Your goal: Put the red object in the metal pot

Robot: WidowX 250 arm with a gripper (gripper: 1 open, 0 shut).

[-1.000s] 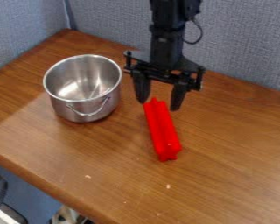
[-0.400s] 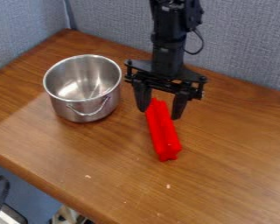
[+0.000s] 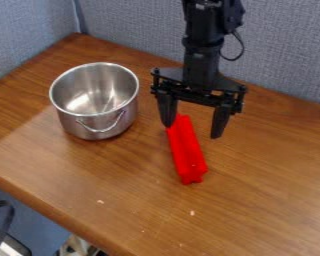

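Note:
The red object (image 3: 187,149) is a long narrow bar lying flat on the wooden table (image 3: 69,160), running from the middle toward the front. My gripper (image 3: 198,125) hangs straight down over the bar's far end, open wide, one finger on each side of it and nothing held. The metal pot (image 3: 93,98) stands upright to the left, its shiny inside empty, a hand's width from the bar.
A grey-blue fabric wall (image 3: 123,25) backs the table. The table's front edge (image 3: 63,215) runs diagonally at lower left, with floor and cables below it.
The gripper has shifted slightly right and its fingers have spread wider around the bar's far end. The bar and pot have stayed where they were.

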